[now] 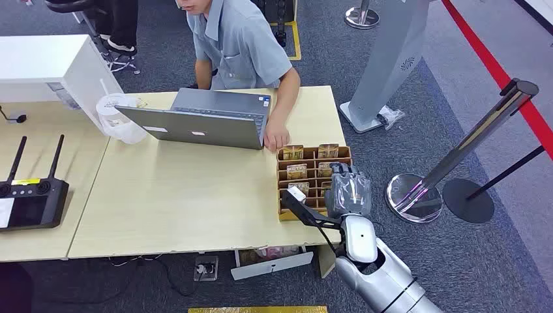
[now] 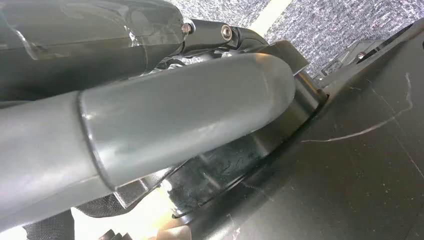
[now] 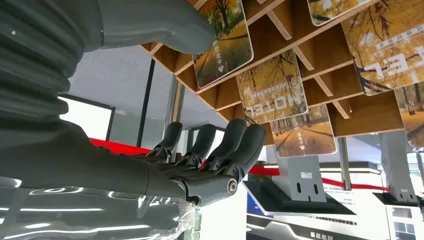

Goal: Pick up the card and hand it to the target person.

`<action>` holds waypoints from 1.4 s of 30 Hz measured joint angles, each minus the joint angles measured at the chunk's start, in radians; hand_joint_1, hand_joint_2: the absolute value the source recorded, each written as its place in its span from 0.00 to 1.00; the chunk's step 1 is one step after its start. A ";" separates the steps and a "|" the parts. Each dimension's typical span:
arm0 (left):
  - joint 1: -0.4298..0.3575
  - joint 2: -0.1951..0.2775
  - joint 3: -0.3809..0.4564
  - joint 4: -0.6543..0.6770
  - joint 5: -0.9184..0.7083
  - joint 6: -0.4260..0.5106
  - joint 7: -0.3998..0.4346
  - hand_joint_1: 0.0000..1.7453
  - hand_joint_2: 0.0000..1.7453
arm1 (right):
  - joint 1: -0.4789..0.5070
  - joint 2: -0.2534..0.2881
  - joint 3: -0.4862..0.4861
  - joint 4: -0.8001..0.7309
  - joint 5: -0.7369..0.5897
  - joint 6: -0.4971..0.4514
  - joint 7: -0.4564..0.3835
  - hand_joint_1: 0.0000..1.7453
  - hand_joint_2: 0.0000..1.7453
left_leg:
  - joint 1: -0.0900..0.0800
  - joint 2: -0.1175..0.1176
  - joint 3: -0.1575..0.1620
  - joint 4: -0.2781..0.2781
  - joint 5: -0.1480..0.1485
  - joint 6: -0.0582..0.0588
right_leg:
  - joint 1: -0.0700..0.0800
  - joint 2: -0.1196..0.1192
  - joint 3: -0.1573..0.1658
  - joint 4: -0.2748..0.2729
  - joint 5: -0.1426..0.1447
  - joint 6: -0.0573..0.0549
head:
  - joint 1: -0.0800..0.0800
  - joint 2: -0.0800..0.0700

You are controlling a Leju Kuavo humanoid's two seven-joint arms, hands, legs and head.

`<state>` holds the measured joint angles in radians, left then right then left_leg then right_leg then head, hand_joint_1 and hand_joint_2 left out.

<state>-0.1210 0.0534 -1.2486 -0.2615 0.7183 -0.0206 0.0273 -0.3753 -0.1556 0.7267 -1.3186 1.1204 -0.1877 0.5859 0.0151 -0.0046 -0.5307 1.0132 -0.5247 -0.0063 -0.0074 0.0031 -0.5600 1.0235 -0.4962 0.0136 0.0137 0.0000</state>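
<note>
At the left of the head view, a controller [image 1: 29, 195] lay on the bench [image 1: 176, 202]. At upper centre sat a laptop [image 1: 202, 124] with a person [image 1: 238, 45] behind it, presumably the one to receive the card. Right of centre, a wooden rack [image 1: 287, 212] held the cards [image 1: 297, 171] upright, easy to pinch. The right hand [image 1: 347, 190] hovered over it, fingers [image 3: 235, 142] loosely apart, holding nothing. Whether the left hand [image 2: 150, 130] was open or closed, I could not tell.

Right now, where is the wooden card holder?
In the head view, the wooden card holder sits at the table's right edge, between the person's hand and the robot's right hand.
</note>
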 joint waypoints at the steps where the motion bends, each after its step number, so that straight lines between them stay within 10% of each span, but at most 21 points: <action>1: 0.000 0.000 0.000 -0.001 0.000 0.000 0.000 0.00 0.00 | 0.000 0.000 0.000 0.002 -0.001 0.000 0.000 0.42 1.00 | 0.000 0.000 0.000 0.000 0.000 0.000 | 0.000 0.000 0.000 0.000 0.000 0.000 | 0.000 0.000; 28: 0.000 0.000 0.000 -0.004 0.000 0.001 0.000 0.00 0.00 | -0.004 0.021 0.000 0.069 0.021 -0.049 -0.027 0.99 1.00 | 0.000 0.000 0.000 0.000 0.000 0.000 | 0.000 0.000 0.000 0.000 0.000 0.000 | 0.000 0.000; 42: 0.001 0.001 0.000 -0.004 -0.006 -0.002 0.000 0.00 0.00 | -0.017 -0.028 -0.020 -0.159 0.150 -0.087 -0.051 1.00 1.00 | 0.000 0.000 0.001 0.000 0.000 0.000 | 0.000 0.000 0.000 0.000 0.000 0.000 | 0.000 0.000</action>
<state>-0.1196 0.0544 -1.2486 -0.2659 0.7120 -0.0231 0.0275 -0.3925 -0.1838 0.7068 -1.4772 1.2706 -0.2751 0.5348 0.0149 -0.0045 -0.5301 1.0135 -0.5246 -0.0062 -0.0075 0.0033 -0.5599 1.0235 -0.4961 0.0138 0.0139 0.0000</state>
